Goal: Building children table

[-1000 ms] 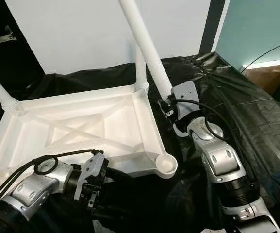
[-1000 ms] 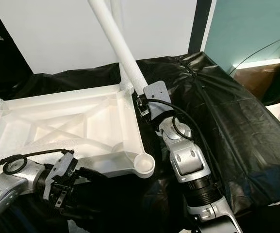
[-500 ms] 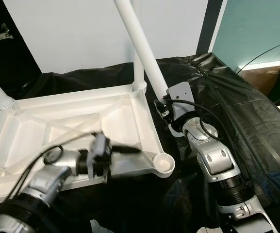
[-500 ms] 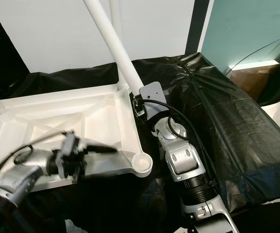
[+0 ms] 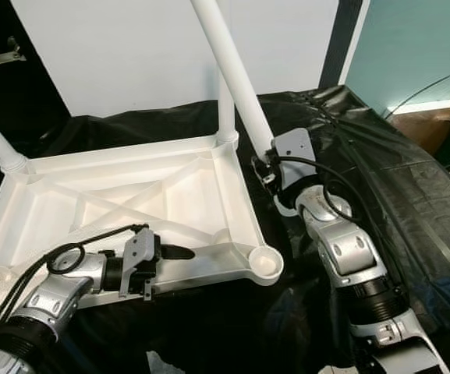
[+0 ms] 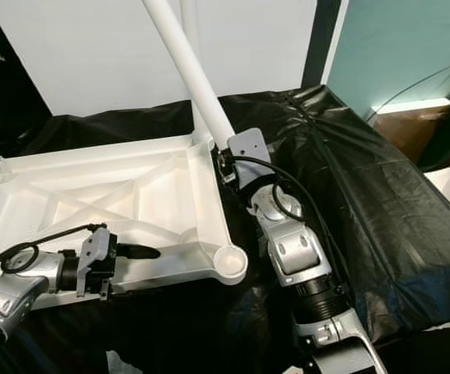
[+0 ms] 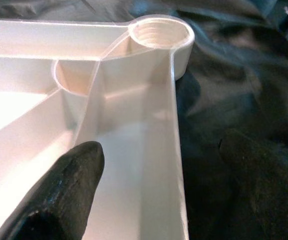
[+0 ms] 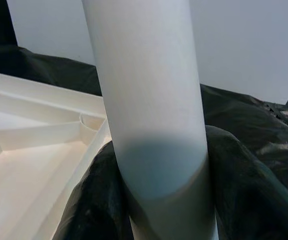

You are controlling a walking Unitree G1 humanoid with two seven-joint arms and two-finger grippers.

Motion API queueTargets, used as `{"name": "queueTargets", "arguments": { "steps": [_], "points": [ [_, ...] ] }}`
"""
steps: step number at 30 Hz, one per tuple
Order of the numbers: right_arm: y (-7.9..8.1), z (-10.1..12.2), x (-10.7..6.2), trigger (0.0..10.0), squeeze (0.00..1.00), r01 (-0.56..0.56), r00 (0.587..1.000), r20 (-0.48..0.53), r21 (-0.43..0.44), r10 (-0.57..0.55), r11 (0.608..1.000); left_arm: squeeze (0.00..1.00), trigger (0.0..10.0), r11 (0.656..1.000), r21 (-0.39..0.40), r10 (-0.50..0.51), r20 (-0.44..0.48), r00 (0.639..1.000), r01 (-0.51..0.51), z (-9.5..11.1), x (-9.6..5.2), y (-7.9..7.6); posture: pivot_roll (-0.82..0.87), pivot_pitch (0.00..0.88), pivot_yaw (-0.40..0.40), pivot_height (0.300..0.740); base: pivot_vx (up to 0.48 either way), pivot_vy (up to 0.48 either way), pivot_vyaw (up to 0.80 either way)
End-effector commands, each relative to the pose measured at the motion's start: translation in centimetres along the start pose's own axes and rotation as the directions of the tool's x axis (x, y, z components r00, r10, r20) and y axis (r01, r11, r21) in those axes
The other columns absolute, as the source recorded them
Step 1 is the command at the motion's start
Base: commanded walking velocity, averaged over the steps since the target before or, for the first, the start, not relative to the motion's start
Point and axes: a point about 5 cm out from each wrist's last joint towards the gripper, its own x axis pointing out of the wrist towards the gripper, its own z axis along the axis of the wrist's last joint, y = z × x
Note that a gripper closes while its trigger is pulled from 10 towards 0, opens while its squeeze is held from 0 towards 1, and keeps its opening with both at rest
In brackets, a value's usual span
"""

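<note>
White ribbed tabletop [image 5: 131,202] lying upside down, loose white leg [image 5: 232,74] tilted beside it

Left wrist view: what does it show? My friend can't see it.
Two black fingers straddle the rim of an upside-down white table, one inside and one outside. Past them is a round empty leg hole at the corner, with black cloth beside it.

Our left gripper [image 5: 179,252] straddles the near rim of the upturned white tabletop [image 5: 123,204], its fingers apart, one inside the rim and one outside over the black sheet [image 5: 396,187]. Ahead of it the threaded corner socket [image 5: 267,262] stands open and unblocked. Our right gripper [image 8: 156,200] is clamped on the loose white leg [image 5: 232,74], which slants across the space above the far corner, beside the upright leg [image 5: 225,109].
</note>
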Motion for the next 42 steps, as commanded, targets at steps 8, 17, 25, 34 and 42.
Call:
{"name": "queueTargets", "arguments": {
  "steps": [8, 17, 25, 34, 42],
  "points": [
    [0.6, 1.4, 0.6, 10.0, 0.00, -0.004, 0.998, 0.060, 0.020, 0.003, 1.000, 0.00, 2.5, 0.998, -0.052, 0.035, -0.189, 0.981, -0.046, -3.5, 1.8, -0.2, -0.08, 0.001, 0.025, 0.740, 0.000, 0.000, 0.00],
    [0.8, 1.2, 0.4, 10.0, 0.00, 0.006, 0.998, 0.054, 0.033, -0.008, 0.999, 0.00, 10.0, 0.998, -0.011, 0.058, -0.186, 0.981, -0.061, -3.1, 4.0, -0.2, -0.09, 0.005, 0.034, 0.740, 0.000, 0.000, 0.00],
    [2.0, 0.3, -0.5, 10.0, 0.00, 0.006, 0.999, 0.043, 0.072, -0.009, 0.997, 0.00, 10.0, 0.988, -0.028, 0.143, -0.192, 0.971, -0.151, -3.2, 7.1, 1.0, -0.09, 0.011, 0.042, 0.740, 0.000, 0.000, 0.00],
    [1.6, -2.3, -2.4, 10.0, 0.00, 0.047, 0.998, -0.039, 0.077, -0.044, 0.996, 0.00, 10.0, 0.976, -0.109, 0.177, -0.111, 0.978, -0.189, -2.5, 8.7, 1.0, -0.11, 0.023, 0.052, 0.740, 0.000, 0.000, 0.00],
    [0.6, -3.0, -3.9, 10.0, 0.00, 0.102, 0.992, -0.078, 0.073, -0.097, 0.992, 0.00, 10.0, 0.979, -0.091, 0.174, -0.119, 0.978, -0.185, -2.4, 9.3, 1.3, -0.13, 0.027, 0.059, 0.740, 0.000, 0.000, 0.00]
  ]
}}
